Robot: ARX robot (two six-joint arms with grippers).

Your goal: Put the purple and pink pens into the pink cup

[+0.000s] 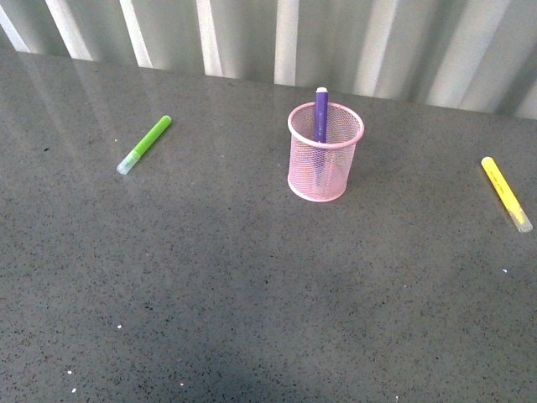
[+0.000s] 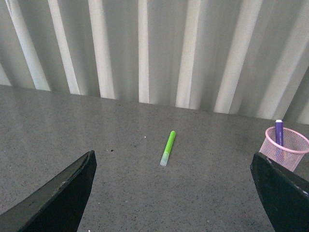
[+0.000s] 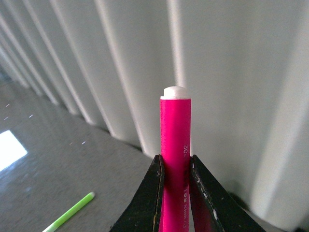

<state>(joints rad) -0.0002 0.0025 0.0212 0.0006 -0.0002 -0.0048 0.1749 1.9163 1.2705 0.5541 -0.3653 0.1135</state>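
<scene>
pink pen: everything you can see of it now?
The pink pen shows only in the right wrist view. Bright magenta, smooth plastic-looking barrel, small white print along one side, rounded white end pointing up. It is clamped between the two black fingers of the right end effector, upright across them, its lower part hidden. The visible part touches nothing else.
</scene>
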